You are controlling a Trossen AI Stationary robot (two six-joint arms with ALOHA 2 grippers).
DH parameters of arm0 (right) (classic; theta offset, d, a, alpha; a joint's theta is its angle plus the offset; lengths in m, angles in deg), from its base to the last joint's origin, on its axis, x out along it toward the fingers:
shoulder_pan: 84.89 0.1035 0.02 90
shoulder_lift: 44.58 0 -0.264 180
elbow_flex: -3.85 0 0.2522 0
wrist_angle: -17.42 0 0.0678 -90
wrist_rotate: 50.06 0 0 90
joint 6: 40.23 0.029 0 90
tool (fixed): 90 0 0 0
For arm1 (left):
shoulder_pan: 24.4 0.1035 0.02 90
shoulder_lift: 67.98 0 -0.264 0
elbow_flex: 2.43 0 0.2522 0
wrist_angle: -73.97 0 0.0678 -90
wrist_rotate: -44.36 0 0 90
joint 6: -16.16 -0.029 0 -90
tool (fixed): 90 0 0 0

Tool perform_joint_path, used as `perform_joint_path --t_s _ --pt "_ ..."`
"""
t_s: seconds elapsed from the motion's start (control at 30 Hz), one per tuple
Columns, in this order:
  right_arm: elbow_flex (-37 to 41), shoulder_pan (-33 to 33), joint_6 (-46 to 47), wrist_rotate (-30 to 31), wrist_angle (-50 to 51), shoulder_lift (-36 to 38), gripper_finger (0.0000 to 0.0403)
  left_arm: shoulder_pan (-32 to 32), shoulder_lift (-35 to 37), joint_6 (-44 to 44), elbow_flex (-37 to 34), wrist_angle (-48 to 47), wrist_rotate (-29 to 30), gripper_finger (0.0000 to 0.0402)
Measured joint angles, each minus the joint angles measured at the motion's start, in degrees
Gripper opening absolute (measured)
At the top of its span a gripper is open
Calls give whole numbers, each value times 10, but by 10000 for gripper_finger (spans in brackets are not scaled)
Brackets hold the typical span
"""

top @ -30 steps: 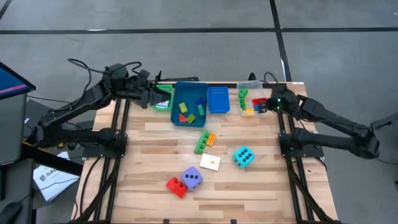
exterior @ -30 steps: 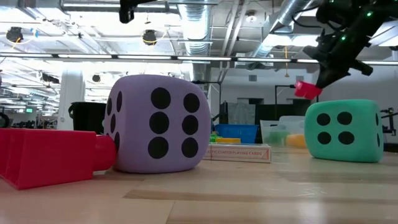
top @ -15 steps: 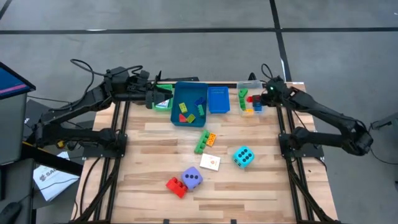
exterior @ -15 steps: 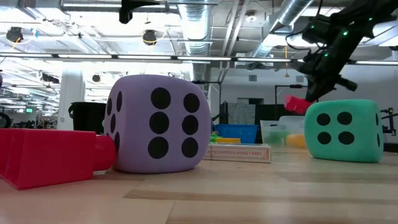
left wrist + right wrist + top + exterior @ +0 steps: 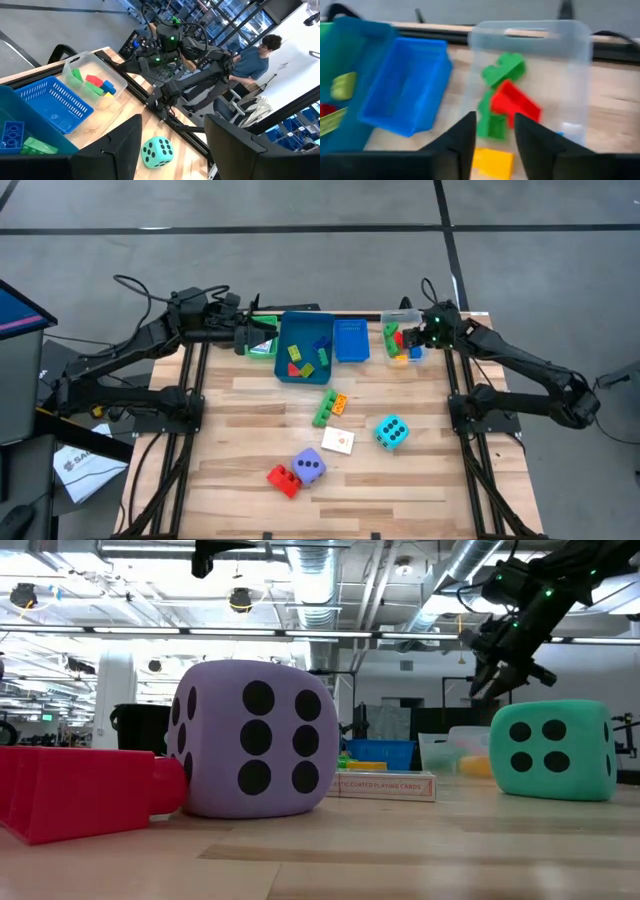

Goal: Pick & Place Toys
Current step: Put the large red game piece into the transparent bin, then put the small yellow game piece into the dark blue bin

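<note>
**A:** Start at the right gripper. Its fingers are parted with nothing between them, poised above the clear tray. Directly past them a red brick lies in the tray on the green bricks, with a yellow brick beside it.

**B:** So the release looks made. What does doing it well call for?

**A:** I'd say a straight lift clear of the tray wall before swinging away, fingers kept apart, so nothing snags and tips the tray. The red brick sits tilted on the pile; a knock could send it over the rim.

**B:** And the left gripper?

**A:** Over the far edge of the counter, beside the big blue tray. Its fingers are apart and empty; it waits.

**B:** What remains?

**A:** Out on the counter: a green brick touching an orange brick, a white card, the teal dice, the purple dice and a red brick pair beside it. The teal dice is nearest the right arm, a sensible next pick, though wide for those fingers, I judge.
</note>
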Motion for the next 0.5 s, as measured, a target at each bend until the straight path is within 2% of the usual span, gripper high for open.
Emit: perform_joint_path --t_s 0.1,0.2,0.37,0.5 --pt "0 16 -4 -50 -5 16 171 0 0 -17 0 0 0 208" --pt "0 64 -16 -77 -10 43 195 0 0 -39 0 0 0 208" --pt "0 209 -25 -80 -57 80 203 0 0 -71 0 0 0 208" --pt "0 337 -26 -60 -118 76 194 0 0 -72 0 0 -4 208"
